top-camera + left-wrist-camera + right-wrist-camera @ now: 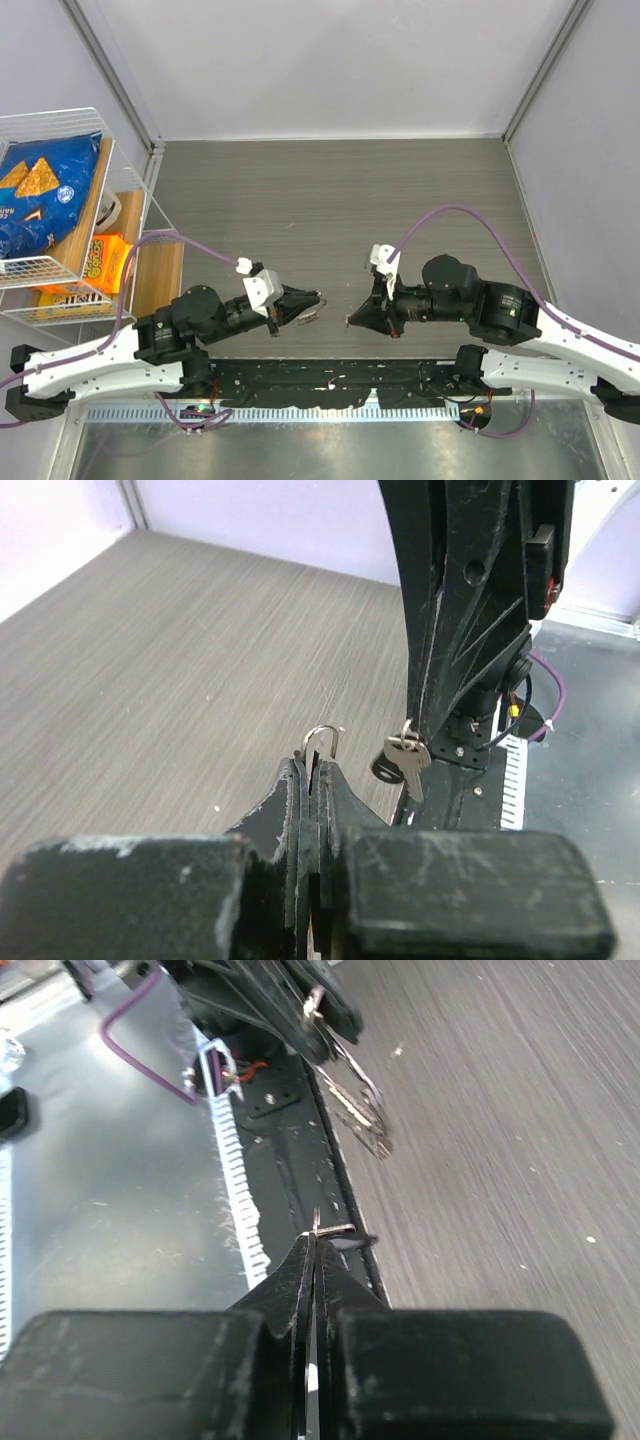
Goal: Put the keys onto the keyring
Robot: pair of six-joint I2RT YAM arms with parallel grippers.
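Note:
My left gripper (pixel 318 298) is shut on the keyring (pixel 322 740), whose thin silver wire loop sticks up from between the shut fingers in the left wrist view. A ribbed silvery metal piece dangles below that gripper over the wood-grain table (pixel 330 200); it also shows from above. My right gripper (pixel 350 321) faces it a short gap away, shut on a small ring with a silver key (pixel 408 755) and a dark fob. In the right wrist view this key (pixel 338 1228) shows edge-on at the tips. A dark shape sits just behind it; it is the fob.
A wire basket (pixel 75 120) with a blue chips bag (pixel 40 190) and an orange snack bag (pixel 100 262) stands at the left edge. A black strip (pixel 330 375) and a metal tray (pixel 330 445) run along the near edge. Grey walls enclose the table.

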